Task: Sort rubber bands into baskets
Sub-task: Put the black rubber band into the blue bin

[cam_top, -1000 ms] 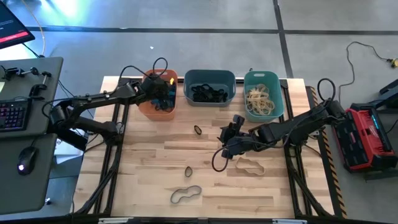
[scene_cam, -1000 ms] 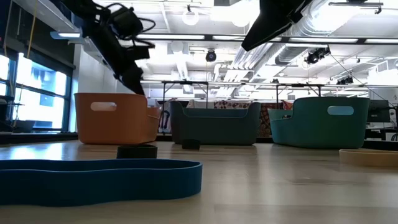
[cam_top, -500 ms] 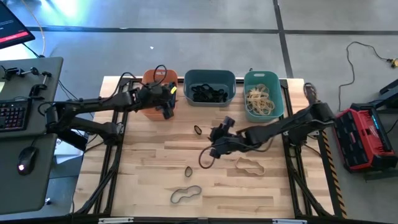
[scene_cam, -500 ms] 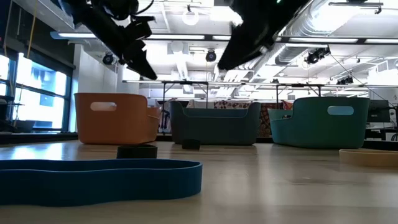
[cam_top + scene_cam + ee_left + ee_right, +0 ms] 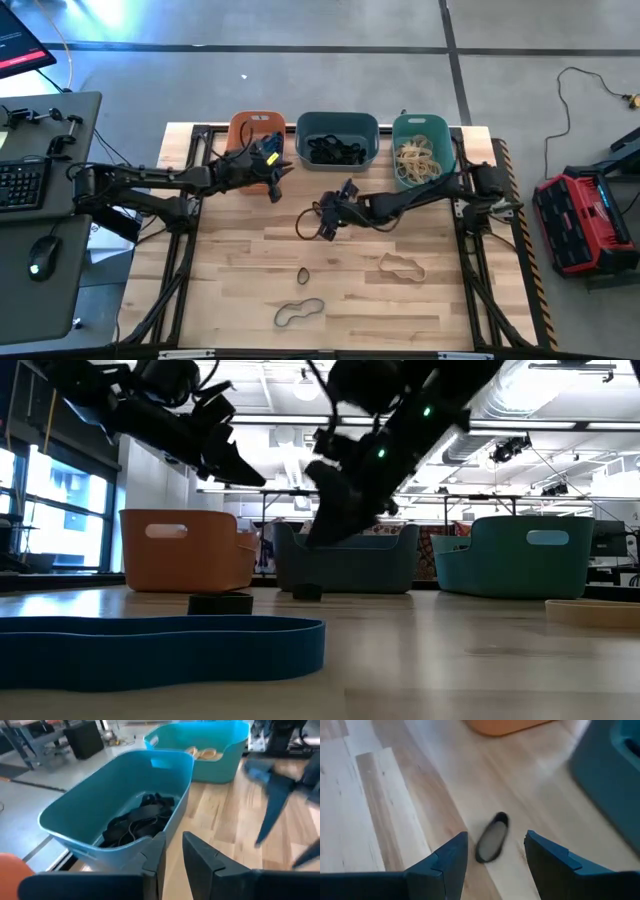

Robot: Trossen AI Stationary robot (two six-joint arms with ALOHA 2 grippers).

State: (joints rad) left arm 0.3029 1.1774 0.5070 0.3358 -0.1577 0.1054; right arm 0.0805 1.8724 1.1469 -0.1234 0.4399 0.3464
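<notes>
Right gripper (image 5: pixel 495 852) hangs spread wide over a small black rubber band (image 5: pixel 492 837) on the table (image 5: pixel 230 280) — nothing grasped. Left gripper (image 5: pixel 170 852), fingers narrowly apart and empty, hovers beside the slate basket (image 5: pixel 172 785) — dark bands inside.

A robotics lab: open ceiling ducts (image 5: pixel 560 400), strip lights, rows of workbenches (image 5: pixel 300 500), concrete floor (image 5: pixel 300 60).

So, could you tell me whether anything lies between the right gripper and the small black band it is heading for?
Nothing visible does. The right gripper has its fingers spread, and the small black rubber band lies on bare table just ahead of them, with no other band or basket between.
</notes>
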